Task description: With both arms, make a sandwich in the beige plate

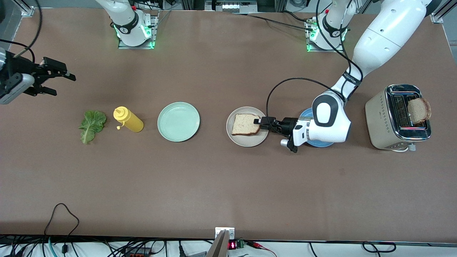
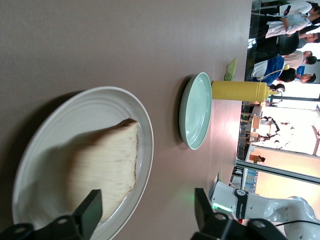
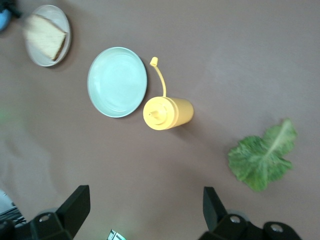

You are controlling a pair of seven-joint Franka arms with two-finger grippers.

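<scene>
Beige plate: round matte beige plate with raised rim (image 1: 247,141), near the table's middle; taken as the landmark here.
Toast on plate: one pale, brown-crusted toast slice (image 1: 245,124) is dropping, still tilted, onto the beige plate, nothing on top of it.
Left gripper: black two-finger left gripper (image 1: 261,122) sits low at the plate's rim toward the left arm's end; fingers apart, straddling the slice's edge in the left wrist view (image 2: 145,215), gripping nothing. Whether a fingertip touches the bread is hard to tell.
Blue plate: round blue plate (image 1: 321,144) just beside the beige plate, toward the left arm's end, mostly covered by the left wrist.
Toaster: cream-and-chrome toaster (image 1: 383,119) well apart from the beige plate, at the left arm's end; a second browned toast slice (image 1: 419,110) stands up out of it.
Mint plate: round mint-green plate (image 1: 178,121) beside the beige plate, toward the right arm's end.
Mustard bottle: yellow squeeze bottle (image 1: 128,119), past the mint plate from the beige plate.
Lettuce: crinkled green lettuce leaf (image 1: 91,125), farthest from the beige plate, flat on the table.
Right gripper: black right gripper (image 1: 53,80) waits raised at the right arm's end, fingers wide apart, empty.
</scene>
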